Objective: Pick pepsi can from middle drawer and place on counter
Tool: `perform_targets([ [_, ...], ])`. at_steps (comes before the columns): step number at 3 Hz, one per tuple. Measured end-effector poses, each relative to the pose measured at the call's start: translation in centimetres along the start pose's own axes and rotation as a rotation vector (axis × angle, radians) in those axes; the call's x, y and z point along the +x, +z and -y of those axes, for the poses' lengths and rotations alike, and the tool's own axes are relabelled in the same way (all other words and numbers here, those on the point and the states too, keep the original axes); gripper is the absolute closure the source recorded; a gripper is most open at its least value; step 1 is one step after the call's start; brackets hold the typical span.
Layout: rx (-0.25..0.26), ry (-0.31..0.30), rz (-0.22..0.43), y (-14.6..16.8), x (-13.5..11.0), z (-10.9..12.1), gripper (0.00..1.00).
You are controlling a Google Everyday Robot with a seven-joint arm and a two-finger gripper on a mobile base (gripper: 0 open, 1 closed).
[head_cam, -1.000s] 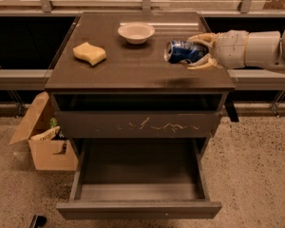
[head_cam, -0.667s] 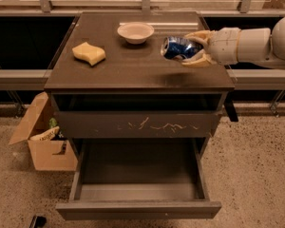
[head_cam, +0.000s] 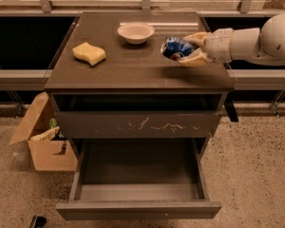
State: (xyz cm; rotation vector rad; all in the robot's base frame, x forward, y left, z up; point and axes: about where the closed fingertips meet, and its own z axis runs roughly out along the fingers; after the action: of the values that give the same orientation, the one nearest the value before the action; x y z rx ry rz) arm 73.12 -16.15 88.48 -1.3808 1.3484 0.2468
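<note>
My gripper (head_cam: pixel 186 50) reaches in from the right, over the right part of the counter (head_cam: pixel 137 65), and is shut on the pepsi can (head_cam: pixel 175 48). The blue, dented can lies on its side between the pale fingers, held a little above the counter, just right of the bowl. The middle drawer (head_cam: pixel 138 208) with its plain front is pulled out below and looks empty inside. The drawer front with pale scratches (head_cam: pixel 137 125) above it is closed.
A pale bowl (head_cam: pixel 136 32) stands at the back middle of the counter. A yellow sponge (head_cam: pixel 89 53) lies on its left side. An open cardboard box (head_cam: pixel 45 139) with items stands on the floor left of the cabinet. A window rail runs behind.
My gripper has carried the can leftwards over the counter, closer to the bowl. The bowl, sponge and drawers have not moved.
</note>
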Motion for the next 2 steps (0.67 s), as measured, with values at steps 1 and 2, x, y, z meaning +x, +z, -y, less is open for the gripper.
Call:
perform_targets([
  [1,-0.003,0.035,-0.022,0.90,1.17,0.81,0.89],
  [2,0.010,0.050,-0.045,1.43,2.09,1.77,0.64],
])
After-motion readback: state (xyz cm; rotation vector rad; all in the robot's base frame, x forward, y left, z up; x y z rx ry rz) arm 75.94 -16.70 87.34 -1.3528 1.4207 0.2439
